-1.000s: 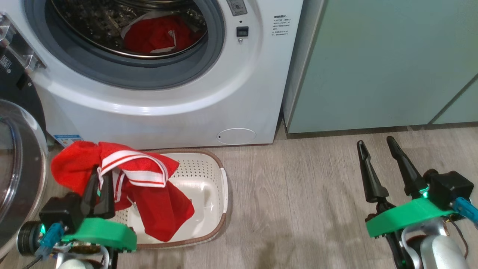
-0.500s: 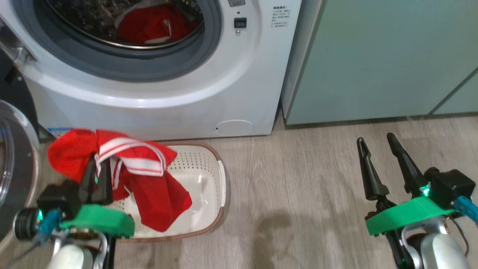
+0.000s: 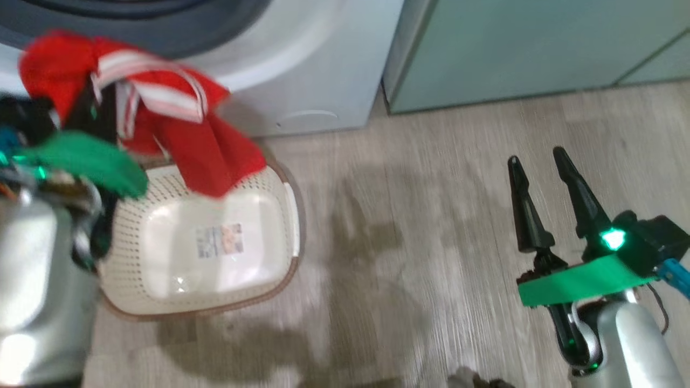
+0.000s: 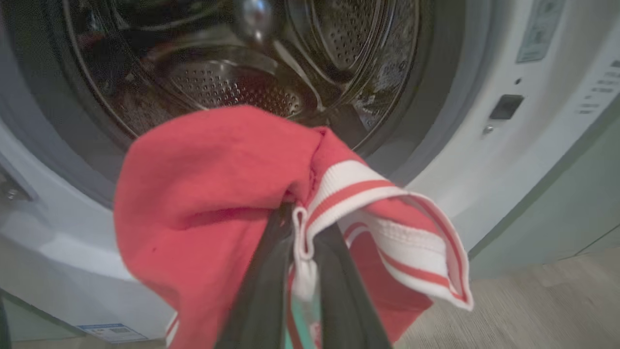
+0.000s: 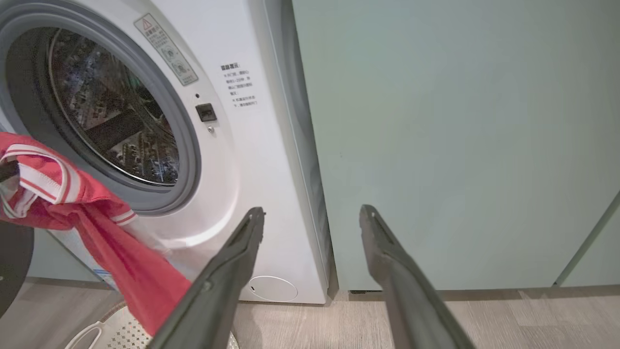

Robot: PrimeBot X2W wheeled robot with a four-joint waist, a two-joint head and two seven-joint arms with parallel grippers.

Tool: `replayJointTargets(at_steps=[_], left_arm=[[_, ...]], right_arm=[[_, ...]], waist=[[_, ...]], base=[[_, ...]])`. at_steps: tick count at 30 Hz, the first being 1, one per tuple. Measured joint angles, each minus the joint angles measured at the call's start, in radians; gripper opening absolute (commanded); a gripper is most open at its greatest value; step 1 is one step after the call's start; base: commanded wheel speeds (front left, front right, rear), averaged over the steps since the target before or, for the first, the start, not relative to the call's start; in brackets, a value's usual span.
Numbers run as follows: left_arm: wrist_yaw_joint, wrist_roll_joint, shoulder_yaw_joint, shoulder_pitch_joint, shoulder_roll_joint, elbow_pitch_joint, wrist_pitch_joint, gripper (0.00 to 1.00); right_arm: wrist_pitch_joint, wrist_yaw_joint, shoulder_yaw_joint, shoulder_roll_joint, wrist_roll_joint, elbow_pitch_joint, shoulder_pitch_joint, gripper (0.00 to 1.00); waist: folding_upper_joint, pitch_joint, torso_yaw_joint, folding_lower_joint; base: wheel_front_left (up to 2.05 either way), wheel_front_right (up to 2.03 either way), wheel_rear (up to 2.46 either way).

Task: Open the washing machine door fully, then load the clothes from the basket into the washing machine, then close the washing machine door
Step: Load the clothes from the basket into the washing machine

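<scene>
My left gripper is shut on the clothes, a red garment with white striped trim. The garment hangs in the air in front of the washing machine, just below its uncovered steel drum. In the head view the clothes dangle over the far end of the cream basket, whose bottom shows a label. A black curved piece at the left edge looks like the washing machine door's rim. My right gripper hovers open and empty above the floor at the right, its fingers spread wide.
Pale green cabinets stand directly right of the machine. Grey wood floor stretches between the basket and my right arm. A round white flap sits low on the machine's front.
The head camera has tipped down and the picture is blurred. My left gripper has carried the red garment towards the drum opening. The right arm has kept its place.
</scene>
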Motion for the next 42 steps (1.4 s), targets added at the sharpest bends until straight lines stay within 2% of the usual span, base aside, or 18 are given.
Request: replayJointTargets(at_steps=[6,13,22,26,33,42], left_arm=[[-0.039,-0.050,0.022,-0.240,0.051,0.183,0.134,0.00],[-0.060,-0.061,0.040,-0.452,0.128,0.361,0.256,0.00],[-0.082,-0.094,0.056,-0.653,0.205,0.483,0.412,0.00],[-0.082,-0.096,0.070,-0.705,0.243,0.494,0.437,0.00],[-0.036,-0.092,0.103,-0.838,0.294,0.497,0.408,0.00],[-0.011,-0.055,0.131,-0.924,0.314,0.493,0.165,0.00]], right_arm=[[-0.046,0.000,0.038,0.000,0.034,0.035,-0.059,1.00],[-0.080,0.000,0.081,0.000,0.078,0.075,-0.100,1.00],[-0.092,0.000,0.134,0.000,0.125,0.079,-0.154,1.00],[-0.093,0.000,0.145,0.000,0.139,0.067,-0.168,1.00],[-0.095,0.000,0.163,0.001,0.164,0.048,-0.171,1.00],[-0.095,0.000,0.166,0.001,0.174,0.025,-0.171,1.00]], waist=[[0.0000,0.096,-0.060,0.0001],[0.0000,0.188,-0.138,-0.0001],[0.0000,0.287,-0.229,-0.0001],[0.0000,0.315,-0.259,-0.0001],[0.0000,0.378,-0.318,-0.0002],[0.0000,0.422,-0.353,-0.0001]], base=[[0.00,0.00,0.00],[0.00,0.00,0.00],[0.00,0.00,0.00],[0.00,0.00,0.00],[0.00,0.00,0.00],[0.00,0.00,0.00]])
